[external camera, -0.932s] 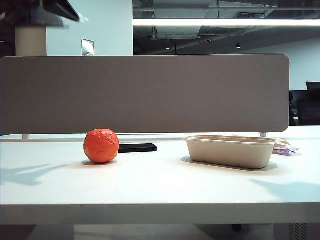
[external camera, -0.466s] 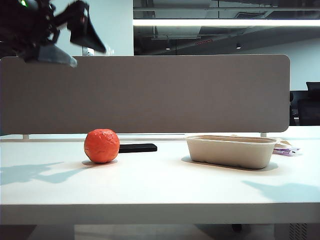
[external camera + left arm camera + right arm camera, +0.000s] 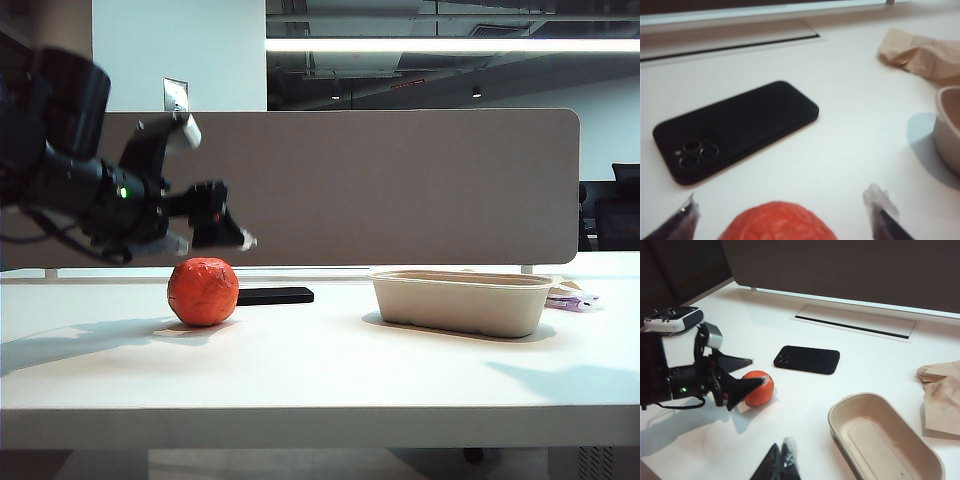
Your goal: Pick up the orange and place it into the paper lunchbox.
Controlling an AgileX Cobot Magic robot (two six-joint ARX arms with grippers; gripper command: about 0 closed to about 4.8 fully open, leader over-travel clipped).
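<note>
The orange, a crinkled red-orange ball, rests on the white table left of centre. My left gripper hangs open just above and beside it. In the left wrist view the orange lies between and just short of the wide-apart fingertips of the left gripper, untouched. The paper lunchbox stands empty to the right, also seen as the lunchbox in the right wrist view. My right gripper is shut on nothing, held above the table near the box, and is out of the exterior view.
A black phone lies flat just behind the orange. Crumpled brown paper sits beyond the lunchbox. A white handheld controller lies at the table's far left. A grey partition closes off the back edge.
The left arm has come down from the upper left to just above the orange, and its jaws have opened wide. The orange, phone and lunchbox have not moved.
</note>
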